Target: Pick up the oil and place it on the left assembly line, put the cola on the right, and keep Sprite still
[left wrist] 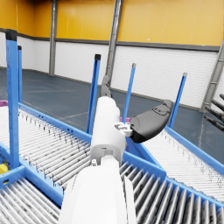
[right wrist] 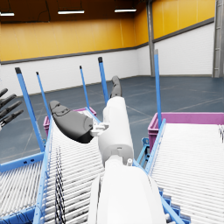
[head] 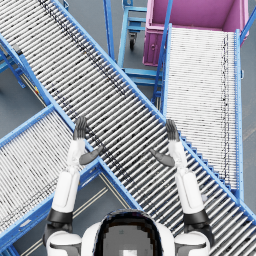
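Above blue-framed roller conveyors [head: 100,85] in a hall with yellow walls [left wrist: 166,19].
Left hand [head: 82,142] and right hand [head: 170,145] hover spread and empty; a magenta bin [head: 200,12] ends the right line [head: 200,90].

Pink bin [head: 197,14] is getting cut off at the head view's top edge. Left wrist view: left forearm [left wrist: 105,144] is hiding most of the left hand [left wrist: 148,121], right hand [left wrist: 215,113] is running off the edge, only fingertips showing. Right wrist view: right forearm [right wrist: 116,131] is covering its hand's palm, left hand is getting clipped likewise.
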`<state>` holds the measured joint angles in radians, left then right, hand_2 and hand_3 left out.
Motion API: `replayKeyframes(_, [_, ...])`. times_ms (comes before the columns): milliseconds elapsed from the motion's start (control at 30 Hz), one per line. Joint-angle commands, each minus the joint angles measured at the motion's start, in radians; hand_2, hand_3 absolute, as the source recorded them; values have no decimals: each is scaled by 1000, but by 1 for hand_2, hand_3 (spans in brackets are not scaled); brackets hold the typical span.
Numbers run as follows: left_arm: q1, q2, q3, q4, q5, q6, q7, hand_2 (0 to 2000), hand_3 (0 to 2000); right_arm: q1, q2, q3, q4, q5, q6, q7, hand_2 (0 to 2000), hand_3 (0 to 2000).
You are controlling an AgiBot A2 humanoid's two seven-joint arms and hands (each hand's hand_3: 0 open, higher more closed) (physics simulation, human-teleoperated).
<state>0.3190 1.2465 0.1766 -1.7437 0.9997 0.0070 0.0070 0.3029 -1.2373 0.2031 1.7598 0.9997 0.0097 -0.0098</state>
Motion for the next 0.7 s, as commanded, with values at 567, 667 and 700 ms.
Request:
replayKeyframes(567, [155, 76, -190, -22, 0, -7, -7, 0, 0, 133, -87, -168, 50, 0, -10, 10, 0, 0])
replayKeyframes(667, [178, 81, -215, -11, 0, -7, -7, 0, 0, 143, -93, -191, 44, 0, -10, 10, 0, 0])
replayKeyframes(700, [178, 83, -216, -11, 0, -7, -7, 0, 0, 145, -95, -196, 39, 0, -10, 10, 0, 0])
